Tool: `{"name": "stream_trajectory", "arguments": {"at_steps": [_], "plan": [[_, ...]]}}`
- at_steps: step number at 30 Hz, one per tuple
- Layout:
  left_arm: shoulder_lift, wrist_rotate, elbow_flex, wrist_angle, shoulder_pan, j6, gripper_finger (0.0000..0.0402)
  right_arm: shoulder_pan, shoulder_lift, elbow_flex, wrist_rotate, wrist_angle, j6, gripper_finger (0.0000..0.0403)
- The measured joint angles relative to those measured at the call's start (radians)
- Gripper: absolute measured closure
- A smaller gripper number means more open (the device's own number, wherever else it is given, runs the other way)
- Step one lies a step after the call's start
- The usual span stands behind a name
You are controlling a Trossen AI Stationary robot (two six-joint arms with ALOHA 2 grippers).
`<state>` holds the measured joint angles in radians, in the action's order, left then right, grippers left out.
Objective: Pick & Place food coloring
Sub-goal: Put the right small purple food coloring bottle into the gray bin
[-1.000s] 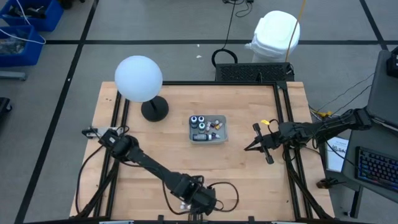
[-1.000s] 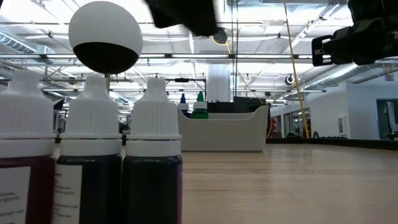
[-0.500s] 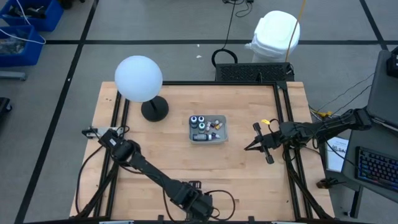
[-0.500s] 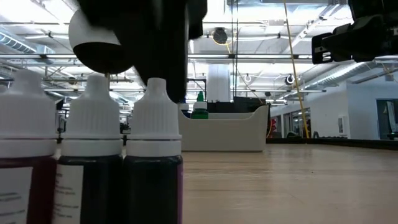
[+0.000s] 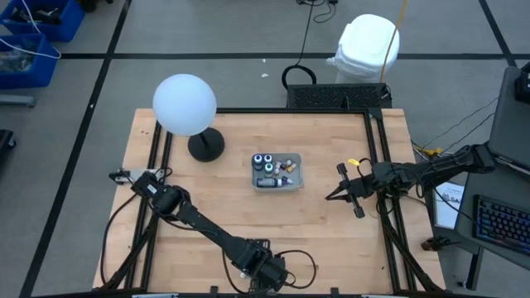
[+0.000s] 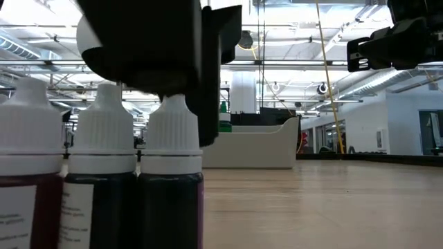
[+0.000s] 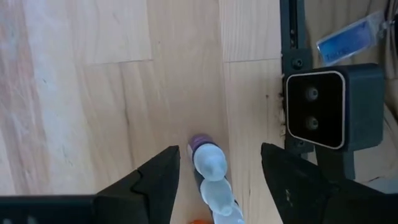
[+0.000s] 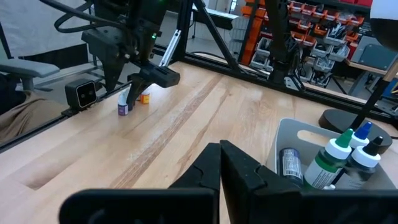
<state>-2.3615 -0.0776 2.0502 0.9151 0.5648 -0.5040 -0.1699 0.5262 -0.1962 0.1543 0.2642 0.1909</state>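
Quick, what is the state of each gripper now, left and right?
Left gripper: open, fingers either side of the row of small bottles at the table's near edge, holding nothing.
Right gripper: closed, empty, waiting to the right of the tray.

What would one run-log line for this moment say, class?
left gripper: open, straddling purple food coloring bottle at table's near edge | right gripper: shut, waiting right of grey tray | bottle not yet lifted

Bright overhead light, blurred foreground
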Motion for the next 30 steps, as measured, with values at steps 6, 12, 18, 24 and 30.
{"name": "stream_trajectory", "arguments": {"at_steps": [6,12,18,24,30], "plan": [[0.0,0.0,0.0,0.0,0.0,0.002,0.0196,0.0,0.0,0.0,0.0,0.0,-0.006,0.0403],[0.0,0.009,0.0,0.0,0.0,0.015,0.0241,0.0,0.0,0.0,0.0,0.0,-0.006,0.0403],[0.0,0.02,0.0,0.0,0.0,0.032,0.0273,0.0,0.0,0.0,0.0,0.0,-0.007,0.0403],[0.0,0.02,0.0,0.001,0.005,0.031,0.0298,0.0,0.0,0.0,0.0,0.0,-0.007,0.0403],[0.0,0.023,0.0,0.003,0.007,0.032,0.0322,0.0,0.0,0.0,0.0,0.0,-0.007,0.0403]]}}
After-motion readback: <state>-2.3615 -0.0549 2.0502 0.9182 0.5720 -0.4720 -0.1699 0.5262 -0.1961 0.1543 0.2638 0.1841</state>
